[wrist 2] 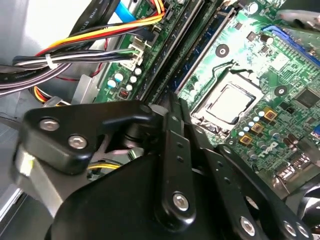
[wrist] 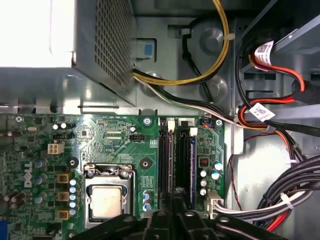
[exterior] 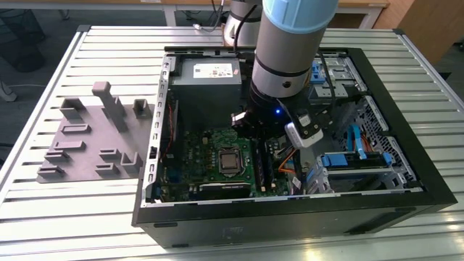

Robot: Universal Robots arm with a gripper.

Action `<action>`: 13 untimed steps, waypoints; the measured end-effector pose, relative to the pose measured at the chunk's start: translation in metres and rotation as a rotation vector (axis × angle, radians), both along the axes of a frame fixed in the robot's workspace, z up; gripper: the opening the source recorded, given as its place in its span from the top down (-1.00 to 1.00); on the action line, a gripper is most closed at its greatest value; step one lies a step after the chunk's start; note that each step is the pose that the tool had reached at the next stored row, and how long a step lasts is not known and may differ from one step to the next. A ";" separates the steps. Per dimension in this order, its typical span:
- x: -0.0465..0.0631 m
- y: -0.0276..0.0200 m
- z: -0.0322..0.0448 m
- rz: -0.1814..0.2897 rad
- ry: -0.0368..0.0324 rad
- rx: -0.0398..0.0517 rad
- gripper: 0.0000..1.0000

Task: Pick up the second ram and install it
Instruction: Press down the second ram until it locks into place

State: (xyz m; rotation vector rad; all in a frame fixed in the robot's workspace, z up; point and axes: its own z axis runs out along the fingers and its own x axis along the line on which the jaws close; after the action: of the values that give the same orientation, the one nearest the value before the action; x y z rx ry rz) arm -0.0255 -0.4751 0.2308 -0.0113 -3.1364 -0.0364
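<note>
A slatted metal table (exterior: 73,206) is carrying an open black computer case (exterior: 290,217), which is lying across the centre and right of the exterior view. The robot arm (exterior: 286,49) is reaching down from the top centre of that frame into the case. A grey fixture tray (exterior: 80,157) with upright blocks is sitting on the table at the left of the frame, just beside the case. Inside the case, the power supply (exterior: 206,73) is sitting at the upper left and the green motherboard (exterior: 199,157) is lying below it. Light-blue drive brackets (exterior: 351,159) are showing at the lower right.

The gripper (wrist 2: 172,107) is hanging low over the board, beside the silver processor (wrist 2: 230,102) and right above the black memory slots (wrist: 165,155). The second ram (wrist: 191,165), a narrow blue board seen edge-on, is standing among those slots and running up to the gripper's tip in the second wrist view. I cannot tell whether the tool is clenched on the stick or released from it.
</note>
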 end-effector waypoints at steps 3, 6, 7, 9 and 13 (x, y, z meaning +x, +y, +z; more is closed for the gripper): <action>0.000 0.0000 0.0001 0.000 -0.0001 0.0003 0.79; 0.000 0.0000 -0.0008 0.000 0.0001 0.0000 0.79; 0.000 0.0000 -0.0024 0.000 0.0001 -0.0002 0.79; 0.000 0.0000 -0.0061 0.000 0.0001 0.0000 0.79; 0.000 0.0000 -0.0093 0.000 0.0001 0.0000 0.79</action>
State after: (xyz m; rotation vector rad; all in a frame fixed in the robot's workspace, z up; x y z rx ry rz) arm -0.0254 -0.4752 0.2215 -0.0112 -3.1363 -0.0363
